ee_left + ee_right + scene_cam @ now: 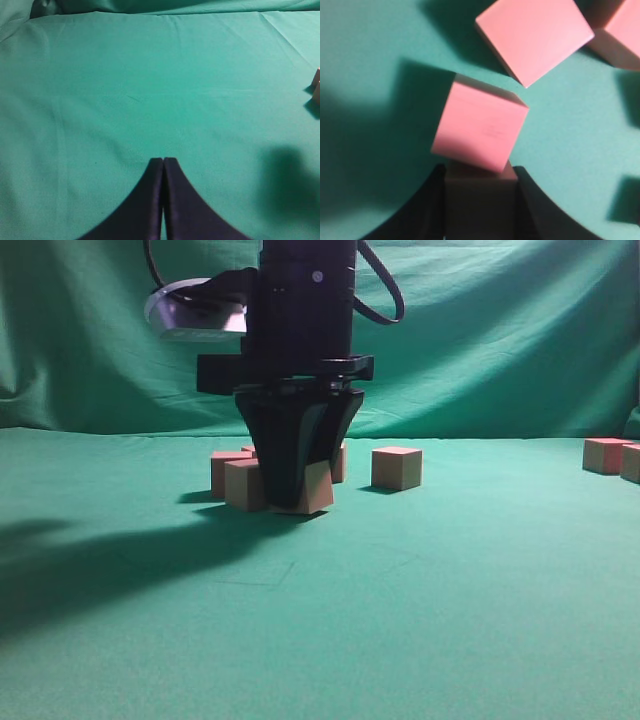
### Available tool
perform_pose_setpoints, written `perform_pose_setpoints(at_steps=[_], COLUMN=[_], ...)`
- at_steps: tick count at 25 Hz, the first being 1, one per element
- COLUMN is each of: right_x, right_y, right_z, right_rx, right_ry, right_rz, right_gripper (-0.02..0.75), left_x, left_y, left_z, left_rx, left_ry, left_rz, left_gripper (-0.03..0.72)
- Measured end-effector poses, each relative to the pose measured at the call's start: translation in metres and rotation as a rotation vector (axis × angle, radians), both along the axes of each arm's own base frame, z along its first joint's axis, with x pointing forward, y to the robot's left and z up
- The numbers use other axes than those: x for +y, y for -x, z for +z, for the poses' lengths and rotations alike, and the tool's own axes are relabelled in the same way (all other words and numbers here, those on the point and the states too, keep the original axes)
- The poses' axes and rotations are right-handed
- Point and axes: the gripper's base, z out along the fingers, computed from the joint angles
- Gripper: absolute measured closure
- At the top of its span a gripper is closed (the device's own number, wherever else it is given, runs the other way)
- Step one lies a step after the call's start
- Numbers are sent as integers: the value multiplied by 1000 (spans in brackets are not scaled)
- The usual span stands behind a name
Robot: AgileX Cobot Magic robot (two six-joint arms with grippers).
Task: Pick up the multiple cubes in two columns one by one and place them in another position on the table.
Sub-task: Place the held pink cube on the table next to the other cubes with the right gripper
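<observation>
My right gripper (297, 498) points straight down at the green table (450, 590), and its black fingers are shut on a cube (479, 200) that fills the gap between them. That cube (318, 490) sits tilted at the fingertips, low on the cloth. A second pink cube (481, 127) lies right in front of the held one, touching it. Another cube (245, 485) stands just left of the gripper, with one more (226, 470) behind it. My left gripper (163, 160) hangs shut over bare cloth with nothing in it.
A lone cube (397, 467) stands right of the gripper, and two cubes (607, 455) sit at the far right edge. Further cubes (535, 37) crowd the top of the right wrist view. Cube corners (316, 85) show at the left wrist view's right edge. The green backdrop (500, 340) rises behind.
</observation>
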Motion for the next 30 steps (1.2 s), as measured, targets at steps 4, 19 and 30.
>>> perform_pose_setpoints(at_steps=[4, 19, 30], right_x=[0, -1, -1], right_y=[0, 2, 2], right_z=[0, 0, 0], right_rx=[1, 18, 19], right_ry=[1, 16, 15], right_rz=[0, -1, -15], right_gripper=[478, 478, 212], left_x=[0, 0, 0], left_y=[0, 0, 0], left_z=[0, 0, 0], left_rx=[0, 0, 0], left_ry=[0, 0, 0], left_rz=[0, 0, 0], left_gripper=[688, 688, 688])
